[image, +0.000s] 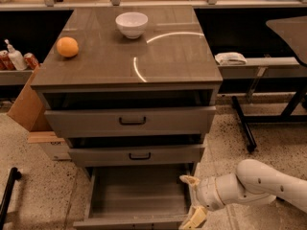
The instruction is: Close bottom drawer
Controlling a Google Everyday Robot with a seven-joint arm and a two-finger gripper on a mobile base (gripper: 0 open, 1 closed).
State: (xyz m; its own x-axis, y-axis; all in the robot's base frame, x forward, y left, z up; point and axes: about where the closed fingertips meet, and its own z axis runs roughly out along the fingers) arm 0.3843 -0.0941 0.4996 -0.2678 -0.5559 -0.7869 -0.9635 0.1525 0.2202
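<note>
The bottom drawer point(136, 195) is pulled far out of the grey-brown cabinet, its grey wood-grain box empty and its front edge at the frame's bottom. Its handle is out of view. My gripper point(191, 199) reaches in from the right on a white arm, at the drawer's right front corner. Its two tan fingers are spread apart, one point(188, 179) by the drawer's right wall, the other point(195, 218) near the front panel's right end. It holds nothing.
The middle drawer point(139, 155) and top drawer point(132, 120) are each partly open. A white bowl point(131, 24) and an orange point(67, 46) sit on the cabinet top. A cardboard box point(26, 104) stands at left, a black table leg point(243, 123) at right.
</note>
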